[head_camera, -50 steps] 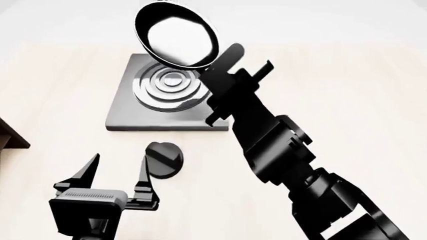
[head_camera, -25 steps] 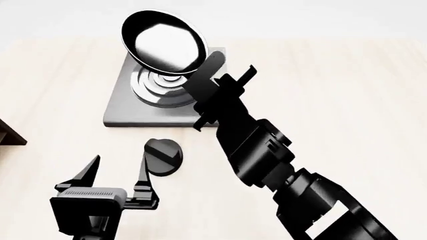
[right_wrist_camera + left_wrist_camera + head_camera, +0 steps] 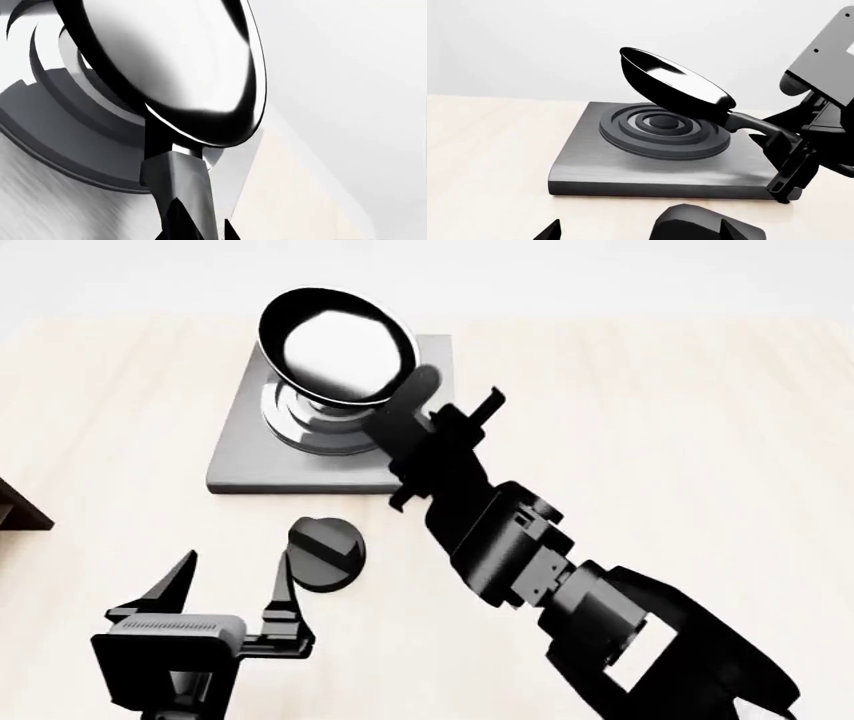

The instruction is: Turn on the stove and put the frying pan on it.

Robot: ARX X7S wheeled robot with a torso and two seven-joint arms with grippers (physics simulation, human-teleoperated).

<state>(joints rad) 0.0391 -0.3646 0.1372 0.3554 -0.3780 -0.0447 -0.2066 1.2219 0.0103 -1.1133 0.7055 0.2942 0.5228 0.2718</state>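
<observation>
The frying pan (image 3: 336, 346), black with a shiny pale inside, hangs tilted above the stove (image 3: 240, 445), a flat dark-grey plate with raised burner rings. My right gripper (image 3: 416, 430) is shut on the pan's handle (image 3: 179, 180). In the left wrist view the pan (image 3: 677, 85) hovers over the rings of the stove (image 3: 654, 170). The round black knob (image 3: 324, 554) lies on the table in front of the stove. My left gripper (image 3: 230, 580) is open and empty, just left of the knob (image 3: 700, 227).
A brown wooden shelf corner (image 3: 16, 510) shows at the left edge. The pale wooden table (image 3: 694, 440) stretches to the right of the stove. The right arm (image 3: 587, 610) crosses the middle of the head view.
The right gripper has carried the pan left and lower, closer to the burner rings. The left gripper has stayed beside the knob.
</observation>
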